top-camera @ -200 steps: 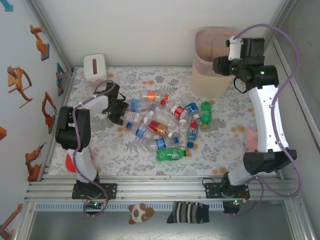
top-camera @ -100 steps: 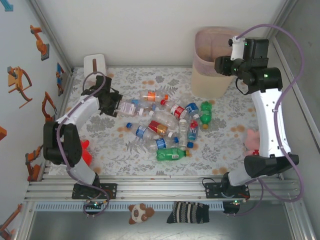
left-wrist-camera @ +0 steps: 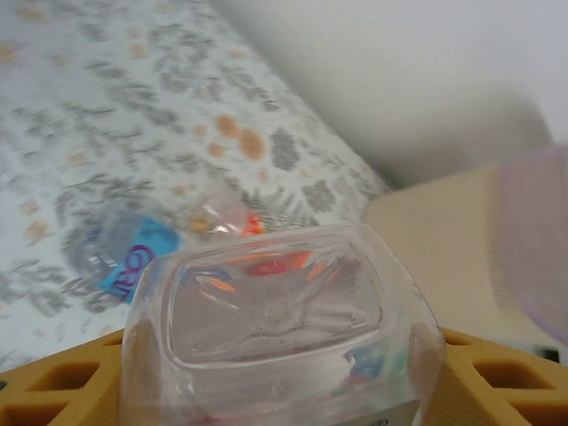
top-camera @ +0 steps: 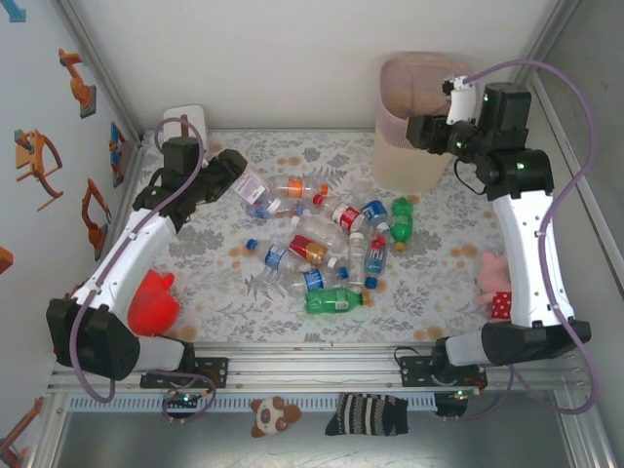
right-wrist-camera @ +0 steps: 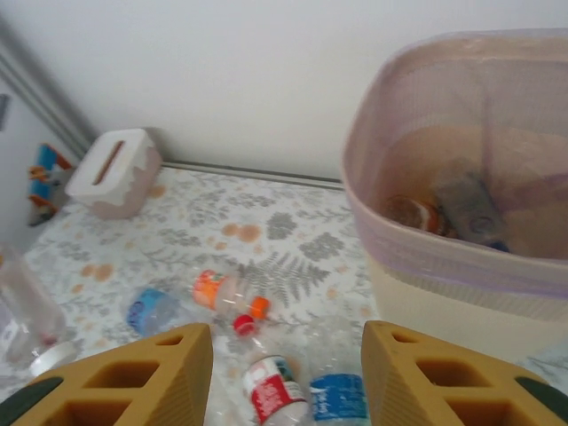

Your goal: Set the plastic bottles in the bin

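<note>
carrying a clear bottle (left-wrist-camera: 282, 330) clenched in the left gripper (top-camera: 232, 172), far-left above the bottle pile (top-camera: 322, 244), the move needed height to clear the bin (top-camera: 402, 161); the right gripper (top-camera: 417, 131) hung parted, empty, by its rim.

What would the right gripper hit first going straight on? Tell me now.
Probably the red-label bottle in the pile on the table; the open right gripper points left and slightly down, past the bin. Depth is unclear, so the blue-label bottle beside it may come first.
</note>
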